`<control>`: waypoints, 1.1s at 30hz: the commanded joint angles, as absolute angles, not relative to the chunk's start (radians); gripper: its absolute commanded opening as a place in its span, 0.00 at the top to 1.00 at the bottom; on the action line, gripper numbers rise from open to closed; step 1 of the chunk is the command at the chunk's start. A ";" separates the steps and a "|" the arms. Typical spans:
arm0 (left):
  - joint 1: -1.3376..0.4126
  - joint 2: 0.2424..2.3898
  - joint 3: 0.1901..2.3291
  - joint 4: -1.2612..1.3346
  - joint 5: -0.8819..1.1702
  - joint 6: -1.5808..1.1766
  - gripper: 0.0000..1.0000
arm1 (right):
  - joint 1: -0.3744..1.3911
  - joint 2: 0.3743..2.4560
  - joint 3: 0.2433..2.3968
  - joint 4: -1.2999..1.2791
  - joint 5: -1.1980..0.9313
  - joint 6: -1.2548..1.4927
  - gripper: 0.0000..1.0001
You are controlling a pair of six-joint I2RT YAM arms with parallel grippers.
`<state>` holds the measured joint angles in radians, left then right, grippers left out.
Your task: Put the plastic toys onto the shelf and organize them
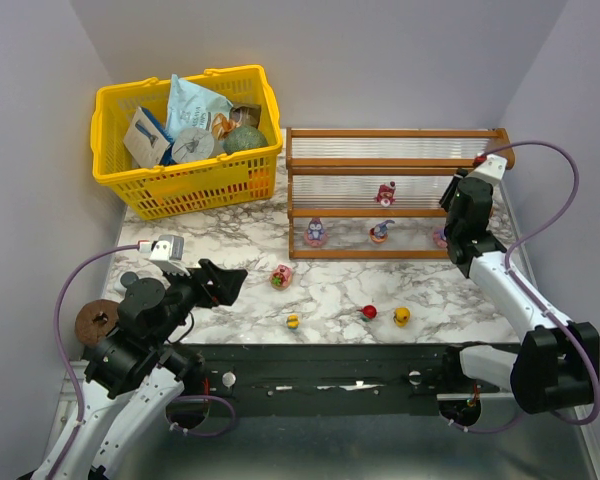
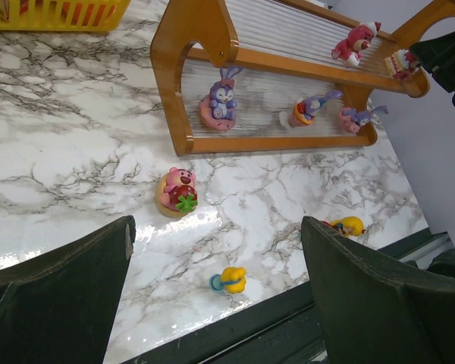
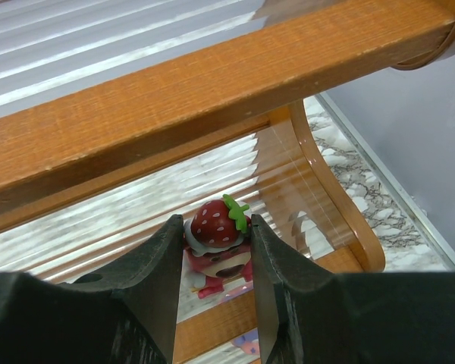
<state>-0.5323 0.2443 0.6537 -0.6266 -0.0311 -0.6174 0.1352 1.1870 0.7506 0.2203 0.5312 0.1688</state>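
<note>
The shelf (image 1: 395,160) stands at the back right. Its lowest tier holds three purple toys (image 1: 315,233), its middle tier a pink red-capped toy (image 1: 385,194). My right gripper (image 1: 452,212) is at the right end of the middle tier. In the right wrist view its gripper (image 3: 212,227) is shut on a pink strawberry-hat toy (image 3: 216,241) just over the ribbed tier. My left gripper (image 2: 218,231) is open and empty above the table. A pink strawberry toy (image 2: 176,192), a small yellow toy (image 2: 231,280), a red toy (image 1: 369,312) and a yellow toy (image 1: 402,317) lie on the marble.
A yellow basket (image 1: 115,180) full of packets and jars stands at the back left. The table's dark front edge (image 1: 310,355) runs just in front of the loose toys. Grey walls close in on both sides.
</note>
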 commanded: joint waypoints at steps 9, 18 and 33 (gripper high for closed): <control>-0.537 0.242 0.650 -0.626 -0.046 -0.620 0.01 | 0.127 1.134 0.773 0.138 0.565 0.218 0.35; -0.537 0.238 0.652 -0.627 -0.048 -0.620 0.01 | 0.127 1.006 0.796 -0.027 0.471 0.285 0.13; -0.537 0.227 0.652 -0.626 -0.049 -0.618 0.01 | 0.687 0.796 0.673 -0.183 0.221 0.437 0.11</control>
<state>-0.5323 0.2382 0.6537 -0.6296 -0.0319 -0.6178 0.5163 0.7849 0.7143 -0.1783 0.1616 0.3912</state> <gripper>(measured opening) 0.988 0.886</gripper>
